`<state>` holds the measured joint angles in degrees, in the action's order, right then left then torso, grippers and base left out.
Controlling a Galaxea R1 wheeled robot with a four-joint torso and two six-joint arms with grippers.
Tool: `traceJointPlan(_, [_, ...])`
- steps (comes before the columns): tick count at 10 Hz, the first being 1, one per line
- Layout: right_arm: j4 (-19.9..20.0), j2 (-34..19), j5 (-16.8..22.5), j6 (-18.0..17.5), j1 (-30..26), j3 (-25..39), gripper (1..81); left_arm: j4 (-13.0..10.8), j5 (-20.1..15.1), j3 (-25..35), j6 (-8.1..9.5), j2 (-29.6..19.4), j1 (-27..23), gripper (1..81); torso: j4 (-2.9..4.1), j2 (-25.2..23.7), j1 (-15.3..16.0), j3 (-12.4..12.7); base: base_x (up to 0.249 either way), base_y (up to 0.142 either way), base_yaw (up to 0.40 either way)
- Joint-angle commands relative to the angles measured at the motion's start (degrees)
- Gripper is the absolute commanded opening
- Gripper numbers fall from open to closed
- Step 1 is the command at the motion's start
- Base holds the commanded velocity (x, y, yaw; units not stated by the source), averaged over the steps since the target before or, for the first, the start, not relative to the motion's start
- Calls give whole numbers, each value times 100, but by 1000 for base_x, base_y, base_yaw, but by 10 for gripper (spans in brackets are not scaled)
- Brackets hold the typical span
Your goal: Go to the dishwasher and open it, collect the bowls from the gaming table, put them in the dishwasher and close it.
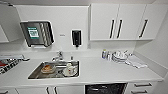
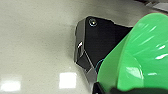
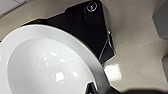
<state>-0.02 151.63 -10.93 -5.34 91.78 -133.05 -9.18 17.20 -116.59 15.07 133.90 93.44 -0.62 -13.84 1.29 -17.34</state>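
Loading looks to be the step in hand, and it calls for care on both sides at once. The left fingers (image 2: 140,91) appear as a dark band over the near rim of the green bowl (image 2: 145,55), and I judge, though the edge of the left wrist view is too murky to be sure, that they are pinching that rim. The bowl hangs tilted just beyond them, above the pale floor (image 2: 32,37). Ahead of both sets of fingers the head view shows the sink (image 1: 37,75) sunk in the white desk (image 1: 100,71) with an orange-brown dish (image 1: 47,68) lying in it, which is not part of this job. To the right of the sink and below the desk edge, the dishwasher (image 1: 105,88) shows a dark open cavity, so it seems ready to take the bowls. The right fingers (image 3: 93,88) likewise look pressed onto the rim of a white bowl (image 3: 45,67), which spreads wide past them with its hollow facing the camera. To do this well, lower one bowl at a time, squaring the body to the cavity first. Because each bowl is gripped at one edge, it could swing or slip, so move slowly and let go only once it rests on a rack.
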Motion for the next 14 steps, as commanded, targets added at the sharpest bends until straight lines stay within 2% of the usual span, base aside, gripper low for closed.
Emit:
traceJointPlan(1, [-42,-271,259,-2,-217,201,10,-23,-94,1226,181,-996,-690,10,0,0,0,-528,0,0,0])
traceJointPlan(3, [-50,-288,259,7,-226,280,10,-14,-323,1859,348,-1409,-1357,10,0,0,-2,-871,0,0,0])
traceJointPlan(4, [-59,-297,259,7,-226,316,10,-31,-542,2290,383,-1726,-1587,10,0,0,0,-1069,0,0,0])
traceJointPlan(5, [-59,-306,259,7,-208,324,10,-66,-534,2545,383,-1998,-1701,10,0,2,0,-1263,0,0,0])
traceJointPlan(6, [-68,-315,250,7,-216,333,10,-5,-525,2615,392,-2183,-1832,10,0,4,2,-1443,0,0,0])
traceJointPlan(7, [-68,-315,250,15,-226,342,10,4,-595,2650,488,-2280,-2060,10,0,6,5,-1635,0,0,0])
traceJointPlan(8, [-68,-315,250,15,-243,377,10,-5,-908,2728,593,-2297,-2386,10,0,9,5,-1832,0,0,0])
traceJointPlan(10, [-76,-323,259,15,-270,412,10,4,-1753,3018,857,-2332,-3350,10,0,11,7,-2221,0,0,0])
traceJointPlan(11, [-77,-323,259,15,-270,412,10,4,-2063,3230,910,-2367,-3801,10,0,11,7,-2407,0,0,0])
traceJointPlan(13, [-77,-323,250,15,-287,438,10,30,-3043,3668,998,-2289,-4820,10,0,13,11,-2800,0,0,0])
traceJointPlan(14, [-77,-323,259,15,-296,456,10,57,-3478,3810,1024,-2183,-5312,10,0,15,11,-2430,0,0,0])
